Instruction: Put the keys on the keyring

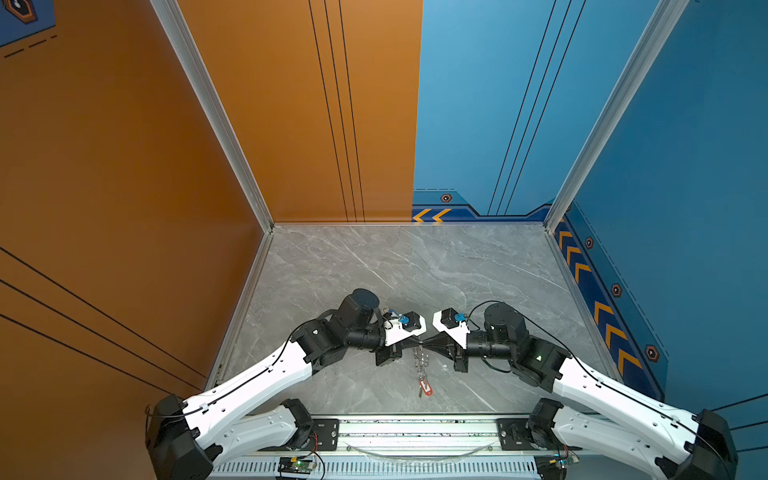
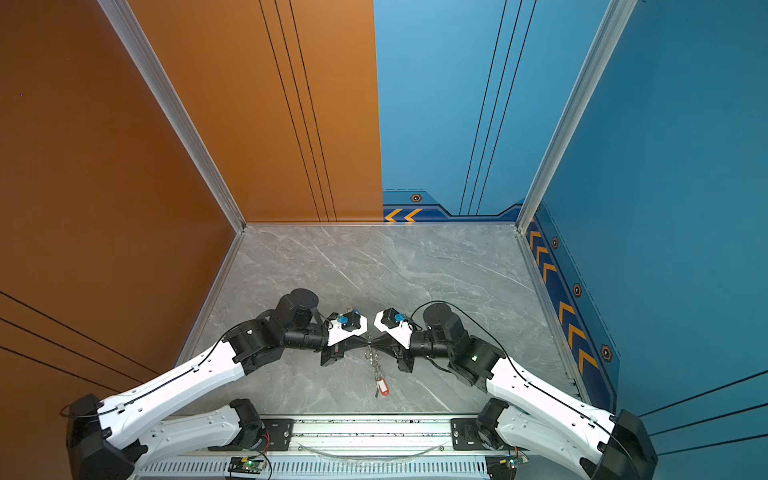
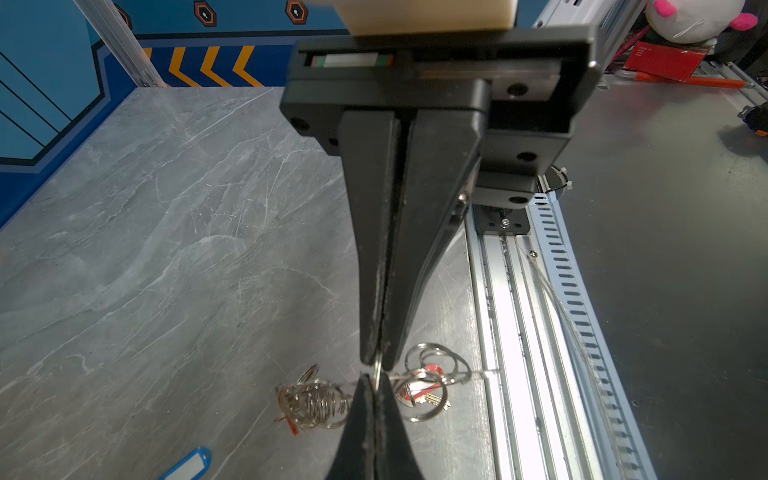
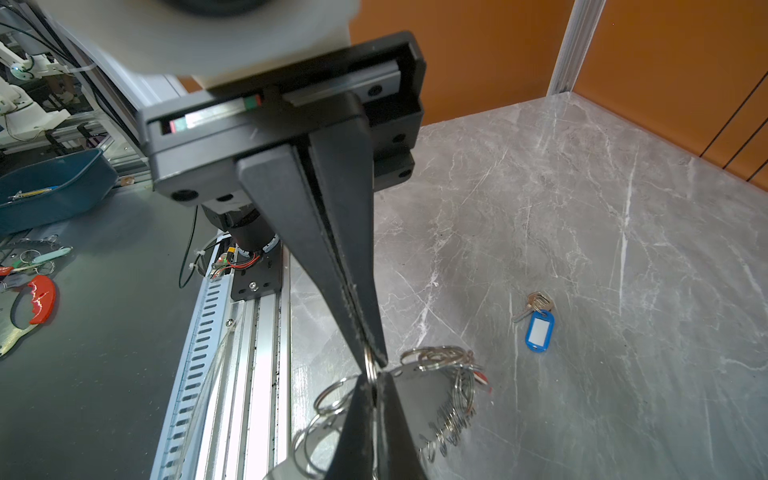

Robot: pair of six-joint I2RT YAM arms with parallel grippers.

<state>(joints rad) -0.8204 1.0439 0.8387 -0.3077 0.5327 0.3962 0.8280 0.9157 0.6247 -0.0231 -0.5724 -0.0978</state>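
A grey marble-patterned tabletop (image 1: 374, 270) lies between an orange wall (image 1: 104, 145) and a blue chevron-striped wall (image 1: 685, 166), with an aluminium rail (image 1: 415, 428) along its near edge. Off the table are a blue bin (image 4: 54, 187) and a white-and-pink plush toy (image 3: 694, 20).

Marble table (image 1: 374, 270), blue-tagged key (image 4: 538, 326), perhaps red tag (image 1: 424, 388)

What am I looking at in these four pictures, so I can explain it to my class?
The left arm and the right arm are robots at a grey marble table. Two pictures look down from overhead; the other two come from cameras on the arms' wrists. Each arm ends in a pinching tool. The left tool and the right tool meet tip to tip, both shut on the keyring, a bunch of silver rings. A red-tagged key is attached to it. A blue-tagged key lies apart on the table.
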